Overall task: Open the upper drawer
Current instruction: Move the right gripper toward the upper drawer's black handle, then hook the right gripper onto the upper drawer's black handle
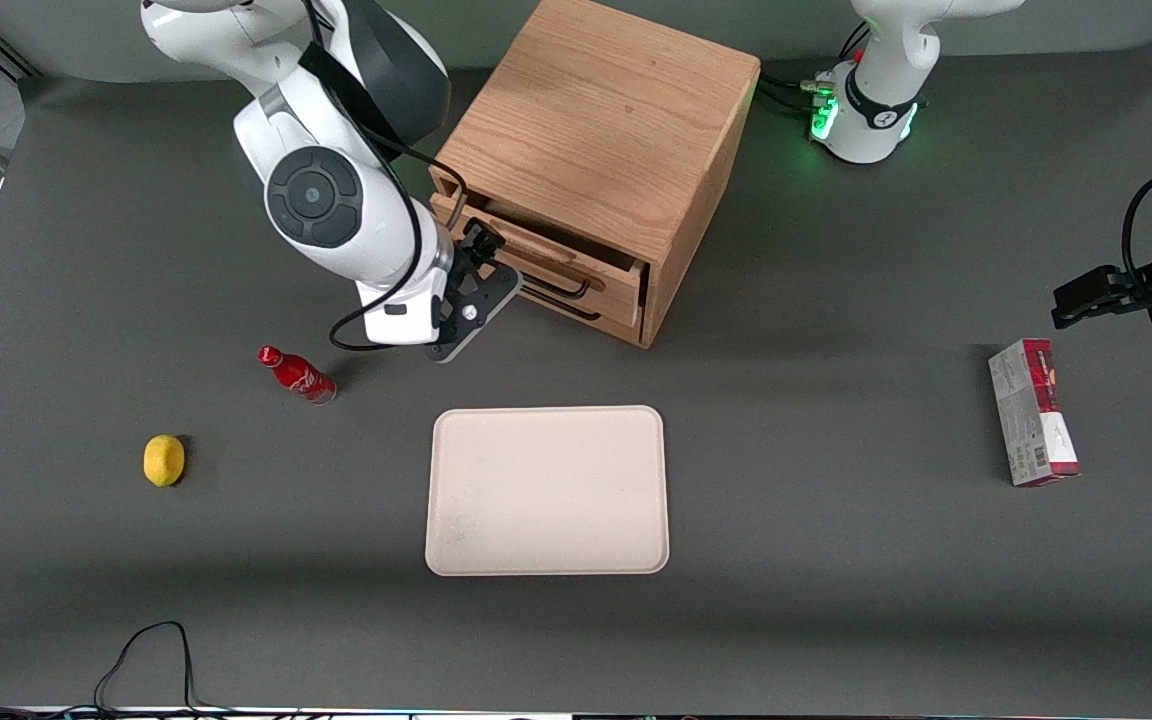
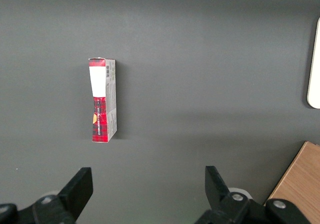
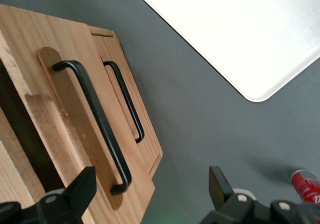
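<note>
A lemon [image 1: 164, 460] and a red bottle [image 1: 297, 374] are seen toward the working arm's end of the table [image 1: 836, 560]. The gripper [image 1: 468, 300] is held just in front of the upper drawer [image 1: 536, 252], fingers spread wide with nothing gripped. The drawer is pulled partly out of the cabinet [image 1: 591, 130]. A tray [image 1: 546, 490] lies nearer the camera.

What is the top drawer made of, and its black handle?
The upper drawer looks like light oak wood: grain lines show and the finish is matte. Its handle looks like thin black metal rod, though painted plastic is possible. The open claw hovers in front of it.
</note>
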